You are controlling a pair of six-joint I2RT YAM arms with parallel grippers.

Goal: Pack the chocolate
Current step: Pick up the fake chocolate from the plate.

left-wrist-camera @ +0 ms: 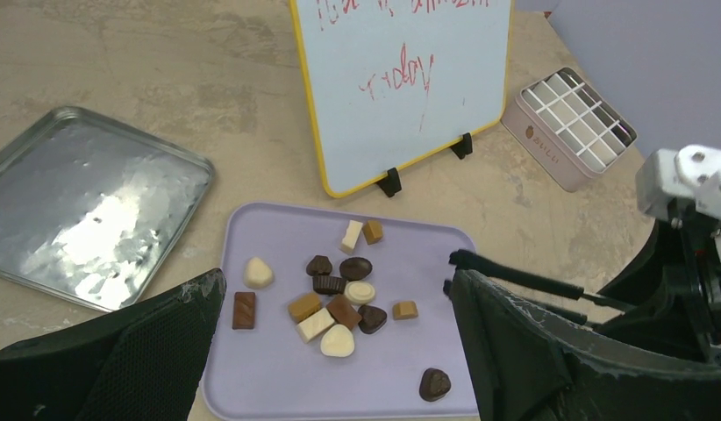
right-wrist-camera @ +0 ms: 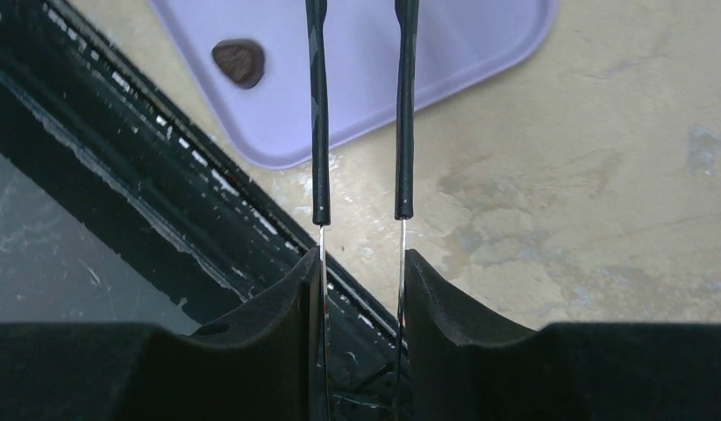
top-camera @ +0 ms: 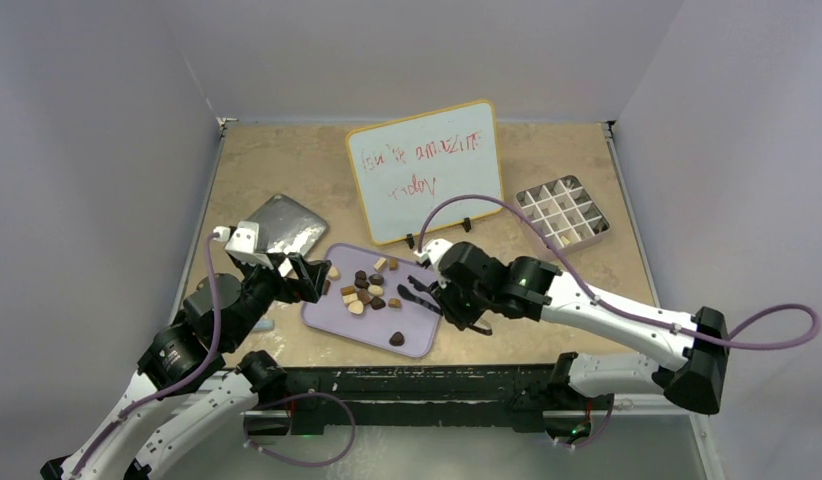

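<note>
I read this as the start of a pick. The chocolate [left-wrist-camera: 344, 309] lies in a loose cluster mid-way across the lavender tray [left-wrist-camera: 278, 237], with one dark heart-shaped piece [right-wrist-camera: 239, 61] alone near the tray's front corner. The right gripper [right-wrist-camera: 361, 272] is clamped on black-tipped tweezers [right-wrist-camera: 320, 132]. Their arms stand apart with nothing between them, and their tips reach in over the tray's right side. The left gripper [left-wrist-camera: 335, 289] hangs above the tray's near-left edge, fingers spread wide and holding nothing. The pale pink gridded box [top-camera: 562, 212] sits well apart to the right, past the whiteboard [top-camera: 427, 170] (I cannot tell whether its near cells are filled). Next, I judge, the tweezers must come down with one arm on either side of a single piece, squeeze gently, then carry it to a free cell. The tight cluster risks snagging a neighbour, so the lone heart looks the easier target.
</note>
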